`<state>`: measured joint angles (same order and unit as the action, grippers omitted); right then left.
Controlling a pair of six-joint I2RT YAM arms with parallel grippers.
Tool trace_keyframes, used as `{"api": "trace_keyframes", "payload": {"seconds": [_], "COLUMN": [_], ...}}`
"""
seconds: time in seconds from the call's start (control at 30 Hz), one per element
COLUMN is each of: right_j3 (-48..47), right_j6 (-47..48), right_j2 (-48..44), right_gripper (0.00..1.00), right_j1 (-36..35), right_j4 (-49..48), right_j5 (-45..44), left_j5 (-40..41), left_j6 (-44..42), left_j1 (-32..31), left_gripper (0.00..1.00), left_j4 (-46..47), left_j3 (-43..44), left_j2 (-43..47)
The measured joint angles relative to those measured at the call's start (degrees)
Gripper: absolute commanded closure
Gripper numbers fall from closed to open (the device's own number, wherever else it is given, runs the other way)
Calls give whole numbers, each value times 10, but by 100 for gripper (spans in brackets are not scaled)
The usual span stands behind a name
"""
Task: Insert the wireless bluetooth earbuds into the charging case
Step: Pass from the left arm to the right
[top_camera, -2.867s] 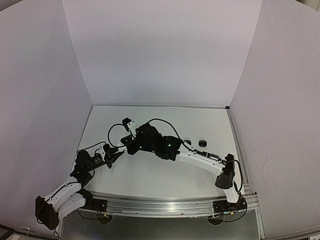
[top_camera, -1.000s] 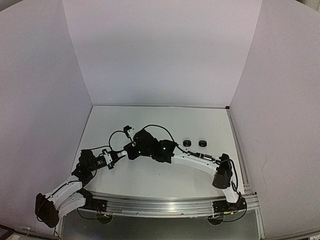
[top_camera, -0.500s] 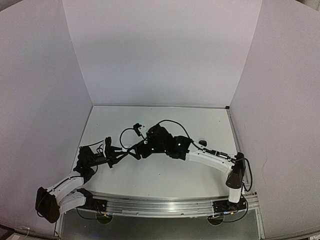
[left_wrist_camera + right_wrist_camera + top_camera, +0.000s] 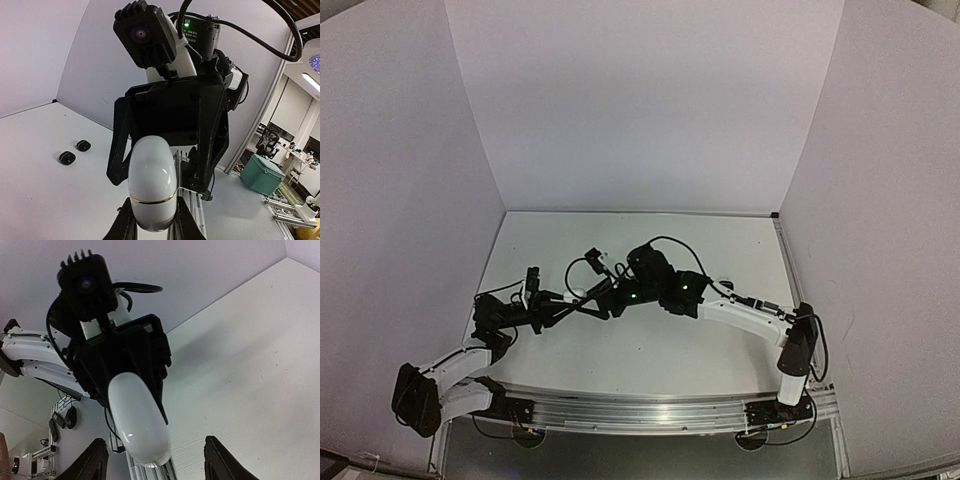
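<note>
Left gripper (image 4: 152,222): I see its 2 fingers pressed together on the lower end of the white charging case (image 4: 151,182), 1 finger on each side, holding it up off the table (image 4: 30,150).
Charging case: 1 white, rounded, oblong shell. It points away from the left wrist and toward the right arm's gripper. In the top view both arms meet over the left part of the table.
Case lid: a thin seam runs across the shell just above the left fingers. From my 2 wrist views the halves sit flush, so I read it as shut.
Case contents: hidden from me, since nothing of the inside shows in any view.
Right gripper (image 4: 156,440): its 2 fingers stand well apart. The rounded tip of the case hangs between them in its own wrist view. I see a gap on both sides and no contact.
Right gripper from the left wrist view: its black body faces the case head-on, just behind the case's far end, with its camera above.
Earbuds: I cannot pick out any earbud with certainty in these views.
Black pieces (image 4: 66,157): 2 small, glossy, rounded items lie on the table, near each other but not touching, well away from both grippers on the right arm's side. They are too small for me to tell whether they are earbuds or closed cases.
Table: a white surface with white walls on 3 sides.
</note>
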<state>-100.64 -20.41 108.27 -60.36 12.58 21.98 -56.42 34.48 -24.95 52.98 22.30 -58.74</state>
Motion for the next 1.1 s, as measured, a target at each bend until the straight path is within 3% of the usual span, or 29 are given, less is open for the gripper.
{"api": "trace_keyframes", "payload": {"seconds": [0.2,0.33,0.57,0.67,0.7,0.73,0.8,0.83,1.1], "right_j3": [-4,-14,-40,-41,-41,-41,-41,-39,75], "right_j6": [-7,-11,-10,-7,-7,-7,-9,-13,-64], "right_j2": [0,7,32,33,33,33,33,33,-3], "right_gripper": [63,70,100,100,100,100,100,100,100], "right_j1": [0,3,11,13,13,13,15,16,73], "right_j4": [-22,-23,-27,-27,-27,-27,-28,-30,-46], "right_j5": [33,41,61,68,69,70,69,67,54], "left_j5": [-5,-9,-11,-11,-11,-11,-6,1,128], "left_j6": [7,11,25,32,33,33,31,27,-69], "left_j1": [0,0,5,5,5,5,5,4,2], "left_gripper": [100,100,100,100,93,72,8,1,0], "left_j4": [7,17,15,16,16,16,14,10,-160], "left_j3": [1,2,2,2,2,2,2,2,3], "left_j2": [-2,-2,-2,-2,-2,-2,-2,-1,37]}}
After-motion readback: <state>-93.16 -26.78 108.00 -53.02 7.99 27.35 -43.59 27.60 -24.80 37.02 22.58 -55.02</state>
